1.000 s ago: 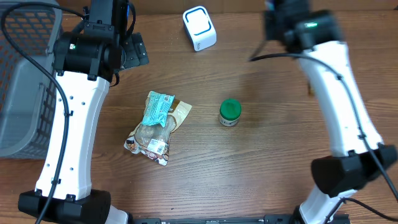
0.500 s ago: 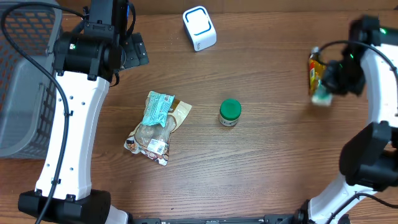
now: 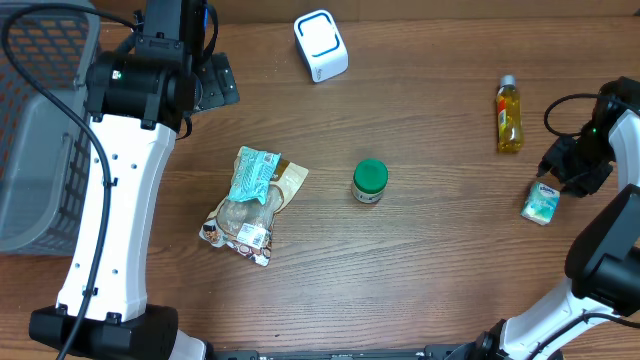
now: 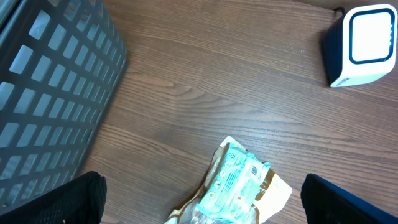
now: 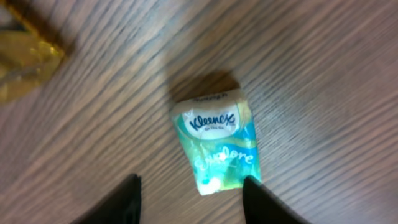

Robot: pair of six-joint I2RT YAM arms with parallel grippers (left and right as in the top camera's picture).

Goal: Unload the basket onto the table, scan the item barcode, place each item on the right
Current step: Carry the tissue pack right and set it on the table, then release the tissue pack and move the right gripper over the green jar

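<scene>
Overhead: tissue pack (image 3: 540, 203) at far right

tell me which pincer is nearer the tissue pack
Right. The right pincer hangs directly over the tissue pack, open. The left pincer is far off on the other side, above the snack bag.

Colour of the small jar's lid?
Green; the jar lid shows best in the overhead view.

Grey mesh basket (image 3: 25, 100) at left edge; snack bag (image 3: 252, 205) left of centre; green-lidded jar (image 3: 370, 182) centre; yellow bottle (image 3: 509, 115) upper right.
</scene>
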